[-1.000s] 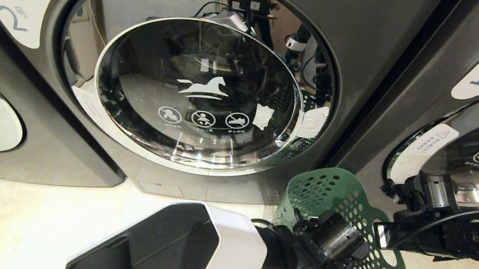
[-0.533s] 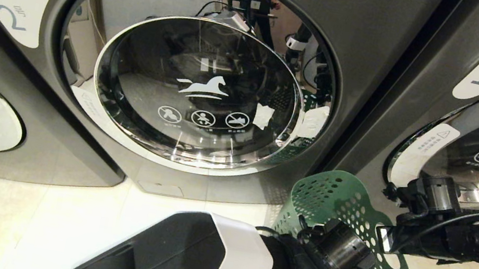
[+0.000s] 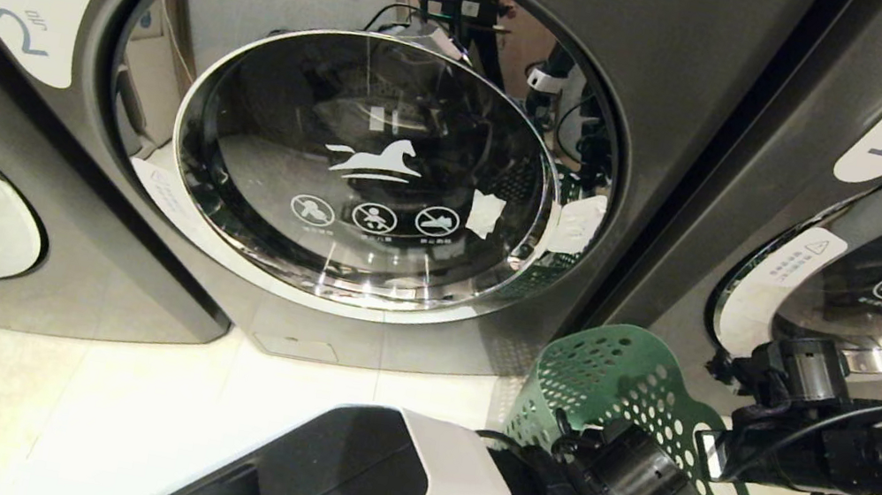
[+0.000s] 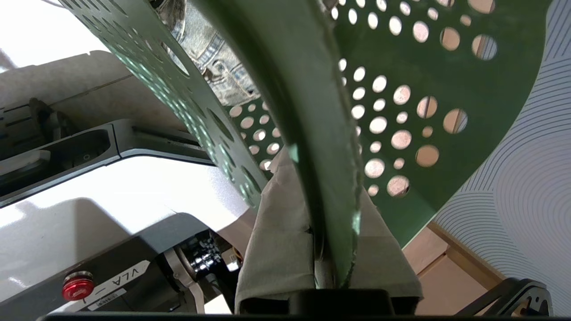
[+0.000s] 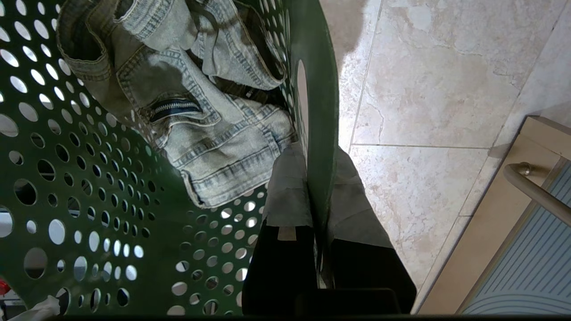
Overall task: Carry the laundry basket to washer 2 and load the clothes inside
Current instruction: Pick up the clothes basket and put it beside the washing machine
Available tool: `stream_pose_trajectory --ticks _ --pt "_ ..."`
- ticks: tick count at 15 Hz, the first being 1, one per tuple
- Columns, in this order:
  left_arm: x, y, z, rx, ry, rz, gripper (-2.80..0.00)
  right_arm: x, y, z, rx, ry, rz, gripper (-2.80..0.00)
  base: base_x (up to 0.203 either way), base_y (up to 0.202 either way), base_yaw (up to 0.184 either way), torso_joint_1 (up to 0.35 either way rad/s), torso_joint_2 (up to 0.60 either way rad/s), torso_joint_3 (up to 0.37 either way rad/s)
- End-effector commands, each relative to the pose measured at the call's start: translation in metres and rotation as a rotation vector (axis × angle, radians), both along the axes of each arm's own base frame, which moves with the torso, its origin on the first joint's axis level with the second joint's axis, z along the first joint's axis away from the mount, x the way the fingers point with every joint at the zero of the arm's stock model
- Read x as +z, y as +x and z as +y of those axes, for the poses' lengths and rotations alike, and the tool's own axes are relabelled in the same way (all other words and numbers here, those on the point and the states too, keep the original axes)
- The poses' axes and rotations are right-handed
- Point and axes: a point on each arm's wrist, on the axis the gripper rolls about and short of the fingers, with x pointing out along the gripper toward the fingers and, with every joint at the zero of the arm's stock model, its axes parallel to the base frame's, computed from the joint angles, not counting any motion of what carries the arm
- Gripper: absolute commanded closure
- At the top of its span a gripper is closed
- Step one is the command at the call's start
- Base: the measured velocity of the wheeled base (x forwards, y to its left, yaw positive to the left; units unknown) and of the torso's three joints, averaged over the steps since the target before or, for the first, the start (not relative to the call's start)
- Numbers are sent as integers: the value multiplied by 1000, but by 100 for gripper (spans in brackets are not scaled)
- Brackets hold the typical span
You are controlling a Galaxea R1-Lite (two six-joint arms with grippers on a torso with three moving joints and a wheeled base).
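beige tiled floor (image 3: pixel 66 400) under washers (image 3: pixel 335 131)

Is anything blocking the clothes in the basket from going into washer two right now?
Yes. Washer 2's round glass door is closed over the drum. The jeans lie in the green basket, held by the left gripper and right gripper, down by the washer's right front.
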Motion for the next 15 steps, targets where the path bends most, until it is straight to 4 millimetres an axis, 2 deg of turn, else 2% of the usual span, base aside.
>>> stream_pose_trajectory --ticks 1,15 --pt "-1 1 0 5 2 3 0 0 0 -1 -4 -1 0 0 0 0 0 0 0 0" --pt "-2 1 1 8 35 -51 0 -5 0 -6 -11 -4 16 0 0 0 0 0 0 0"
